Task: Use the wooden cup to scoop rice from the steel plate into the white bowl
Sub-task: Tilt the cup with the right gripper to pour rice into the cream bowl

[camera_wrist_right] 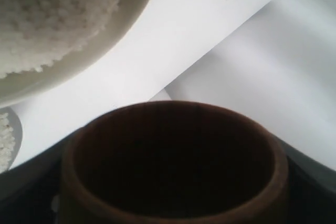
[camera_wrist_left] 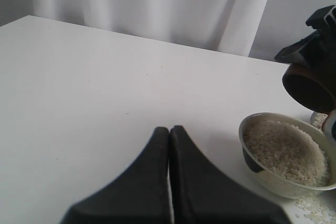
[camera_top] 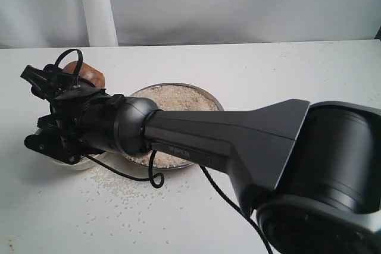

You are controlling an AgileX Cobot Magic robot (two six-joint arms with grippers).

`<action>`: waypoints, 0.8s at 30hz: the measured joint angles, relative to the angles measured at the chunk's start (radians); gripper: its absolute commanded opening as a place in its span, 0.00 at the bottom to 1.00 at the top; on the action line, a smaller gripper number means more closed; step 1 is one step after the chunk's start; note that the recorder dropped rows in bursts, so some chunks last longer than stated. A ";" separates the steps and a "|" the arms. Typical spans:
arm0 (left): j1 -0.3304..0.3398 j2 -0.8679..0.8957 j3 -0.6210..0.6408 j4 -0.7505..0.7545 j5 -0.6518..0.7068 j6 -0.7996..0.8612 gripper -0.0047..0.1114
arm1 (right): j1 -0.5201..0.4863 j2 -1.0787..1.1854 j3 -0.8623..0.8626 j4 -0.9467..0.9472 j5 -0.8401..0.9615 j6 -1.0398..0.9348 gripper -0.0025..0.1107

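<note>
My right arm reaches across to the left, where its gripper (camera_top: 70, 82) is shut on the wooden cup (camera_top: 86, 73). The cup is tipped, and its dark inside (camera_wrist_right: 173, 161) shows no rice. Below the gripper sits the white bowl (camera_top: 70, 162), mostly hidden by the wrist. In the right wrist view the white bowl (camera_wrist_right: 113, 40) holds a heap of rice (camera_wrist_right: 47, 14). The steel plate (camera_top: 209, 96) lies just right of the bowl with rice (camera_top: 175, 100) spread in it. My left gripper (camera_wrist_left: 169, 129) is shut on nothing over bare table, left of the steel plate (camera_wrist_left: 265, 174).
Loose grains (camera_top: 119, 185) are scattered on the white table in front of the plate and bowl. A pale curtain (camera_top: 238, 4) hangs behind the table's far edge. The right arm's dark body (camera_top: 238, 141) and cable (camera_top: 156, 178) cross over the plate.
</note>
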 measured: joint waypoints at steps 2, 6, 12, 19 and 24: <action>0.000 0.000 0.000 0.000 0.000 0.000 0.04 | 0.002 0.000 0.000 -0.011 -0.004 0.000 0.02; 0.000 0.000 0.000 0.000 0.000 0.000 0.04 | 0.002 0.000 0.000 -0.025 -0.001 -0.007 0.02; 0.000 0.000 0.000 0.000 0.000 0.000 0.04 | 0.010 0.000 0.000 -0.092 0.003 -0.014 0.02; 0.000 0.000 0.000 0.000 0.000 0.000 0.04 | 0.012 0.002 0.000 -0.113 0.002 -0.010 0.02; 0.000 0.000 0.000 0.000 0.000 0.000 0.04 | 0.012 0.002 0.000 -0.113 0.002 0.092 0.02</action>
